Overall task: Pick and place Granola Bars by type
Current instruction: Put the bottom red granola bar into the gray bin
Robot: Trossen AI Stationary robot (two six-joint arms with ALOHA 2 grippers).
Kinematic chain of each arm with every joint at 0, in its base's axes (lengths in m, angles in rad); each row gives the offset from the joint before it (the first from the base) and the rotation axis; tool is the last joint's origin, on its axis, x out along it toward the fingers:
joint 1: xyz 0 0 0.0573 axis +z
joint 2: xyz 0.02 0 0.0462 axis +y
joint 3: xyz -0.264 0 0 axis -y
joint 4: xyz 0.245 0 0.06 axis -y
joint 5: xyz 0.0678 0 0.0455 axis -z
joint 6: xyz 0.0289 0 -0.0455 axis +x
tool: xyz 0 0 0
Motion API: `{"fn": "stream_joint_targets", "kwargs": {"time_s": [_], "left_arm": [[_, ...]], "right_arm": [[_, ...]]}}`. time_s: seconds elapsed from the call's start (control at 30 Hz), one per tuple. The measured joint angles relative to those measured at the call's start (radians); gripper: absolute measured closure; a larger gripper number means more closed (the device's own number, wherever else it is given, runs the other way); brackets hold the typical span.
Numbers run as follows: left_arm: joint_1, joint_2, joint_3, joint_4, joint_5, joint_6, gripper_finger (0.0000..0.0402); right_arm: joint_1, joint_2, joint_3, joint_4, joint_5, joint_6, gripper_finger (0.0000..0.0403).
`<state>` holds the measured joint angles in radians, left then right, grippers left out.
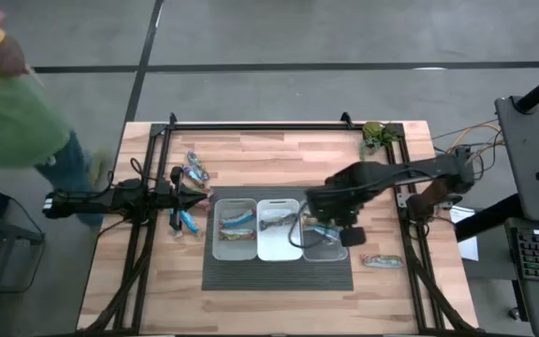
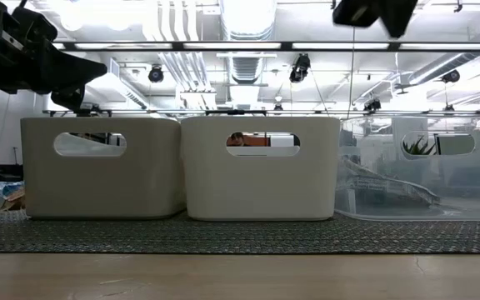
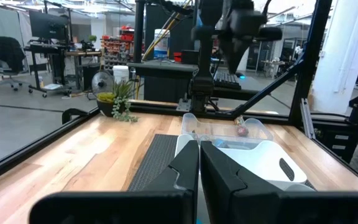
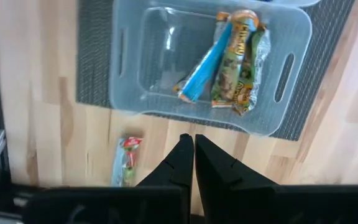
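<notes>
Three bins stand side by side on a dark mat (image 1: 279, 276): a grey one on the left, a white one in the middle and a clear one (image 4: 160, 68) on the right. In the clear bin lie a blue granola bar (image 4: 205, 67) and tan-green bars (image 4: 238, 62). A silvery bar with red marks (image 4: 127, 160) lies on the wood to the right of the mat. More bars (image 1: 195, 170) (image 1: 187, 221) lie near the left arm. My right gripper (image 4: 193, 144) hangs high over the clear bin's edge, pointing down, shut and empty. My left gripper (image 3: 199, 152) rests level at the table's left, shut.
A small green plant (image 1: 374, 137) stands at the far right corner. A black frame (image 1: 251, 124) runs round the table's sides. A person in green (image 1: 12, 112) stands beyond the far left corner. Bare wood lies in front of the mat.
</notes>
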<state>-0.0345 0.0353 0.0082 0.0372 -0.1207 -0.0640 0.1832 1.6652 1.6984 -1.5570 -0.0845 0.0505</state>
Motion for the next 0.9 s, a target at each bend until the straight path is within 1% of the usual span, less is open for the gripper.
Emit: {"fn": "stream_joint_targets", "kwargs": {"time_s": [0.17, 0.3, 0.7, 0.9], "left_arm": [[0.000, 0.000, 0.000, 0.000, 0.000, 0.000, 0.0402], [0.000, 0.000, 0.000, 0.000, 0.000, 0.000, 0.0402], [0.000, 0.000, 0.000, 0.000, 0.000, 0.000, 0.0402], [0.000, 0.000, 0.000, 0.000, 0.000, 0.000, 0.0402]], "right_arm": [[0.049, -0.079, -0.003, -0.015, 0.000, -0.021, 0.0394], [0.088, -0.118, -0.005, -0.015, -0.003, 0.001, 0.0394], [0.206, -0.139, -0.040, -0.014, -0.004, 0.111, 0.0394], [0.226, -0.178, -0.112, -0.014, -0.088, 0.200, 0.0394]]}}
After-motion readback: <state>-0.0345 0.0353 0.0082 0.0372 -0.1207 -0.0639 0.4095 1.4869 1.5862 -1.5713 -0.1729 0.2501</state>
